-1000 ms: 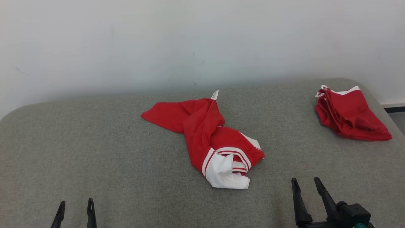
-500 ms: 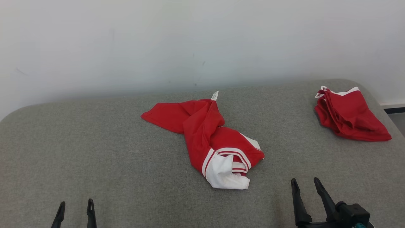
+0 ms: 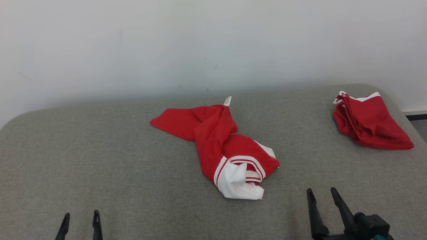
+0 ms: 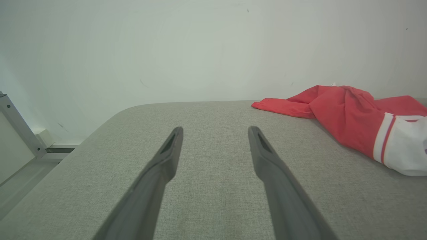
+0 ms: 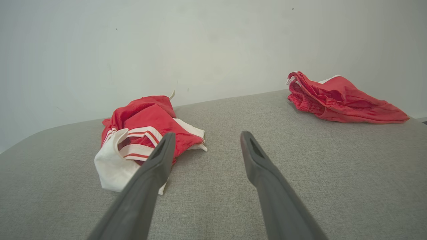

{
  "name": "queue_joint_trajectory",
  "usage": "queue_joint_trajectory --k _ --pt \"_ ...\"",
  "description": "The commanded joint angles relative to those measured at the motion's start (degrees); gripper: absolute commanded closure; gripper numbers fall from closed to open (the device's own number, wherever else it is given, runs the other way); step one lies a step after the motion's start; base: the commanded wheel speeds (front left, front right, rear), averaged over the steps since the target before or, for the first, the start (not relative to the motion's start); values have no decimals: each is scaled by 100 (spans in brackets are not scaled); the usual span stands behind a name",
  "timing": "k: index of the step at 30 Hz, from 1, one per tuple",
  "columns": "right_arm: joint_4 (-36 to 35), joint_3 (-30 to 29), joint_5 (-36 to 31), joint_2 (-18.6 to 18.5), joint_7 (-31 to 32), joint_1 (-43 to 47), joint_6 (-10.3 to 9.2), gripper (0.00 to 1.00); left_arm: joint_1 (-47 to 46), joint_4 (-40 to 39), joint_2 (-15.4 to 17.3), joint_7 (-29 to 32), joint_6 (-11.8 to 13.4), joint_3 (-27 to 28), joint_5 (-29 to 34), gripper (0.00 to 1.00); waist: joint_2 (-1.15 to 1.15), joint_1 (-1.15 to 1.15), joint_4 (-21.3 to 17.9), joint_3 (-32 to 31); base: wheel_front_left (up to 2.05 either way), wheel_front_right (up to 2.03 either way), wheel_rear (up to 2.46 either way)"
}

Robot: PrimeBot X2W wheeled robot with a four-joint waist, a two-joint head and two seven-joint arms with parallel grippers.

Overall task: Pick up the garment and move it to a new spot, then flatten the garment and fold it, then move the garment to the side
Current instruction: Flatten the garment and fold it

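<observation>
Head view: crumpled red garment (image 3: 217, 143) lies mid-bench on the grey padded bench (image 3: 100, 160), untouched, not lifted yet. A second red garment (image 3: 370, 123) sits bunched at the far right corner, well apart from the first. White wall (image 3: 200, 43) behind.

Left hand (image 3: 81, 215) at the near left edge, fingers spread, nothing between them. Right hand (image 3: 321, 189) at the near right, also spread and empty. Neither touches cloth.

Key relation: the garment's long axis runs diagonally, red end far-left, white striped hem near-right. That white hem points toward the right hand, lying ahead of it and off to its left. The right wrist view puts the hem just past the left fingertip. From the left hand, the garment lies ahead and well off to the right, with bare bench between.

Judgement: the right arm is nearer, so the near hem is its likely first pick. The left arm would have to reach across and forward for the far red end. First step, pick-up, not started.
</observation>
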Motion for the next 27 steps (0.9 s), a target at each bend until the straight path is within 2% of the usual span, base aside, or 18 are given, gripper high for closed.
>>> queue_joint_trajectory --k 1,14,22,27 --pt "7 19 40 -12 -13 5 -16 0 17 13 24 -28 8 -5 -86 0 0 0 2 1 0 0 0" --pt "224 652 106 -244 149 -732 -16 0 -147 -2 6 -57 42 -159 21 0 0 0 193 105 0 0 0" --pt "970 1070 387 -295 321 -1422 -16 0 -334 105 -77 -61 -10 -386 65 0 0 0 516 192 0 0 0" --pt "1711 1337 572 -284 295 -1873 -16 0 -501 196 -166 -71 -56 -544 93 0 0 0 771 318 0 0 0"
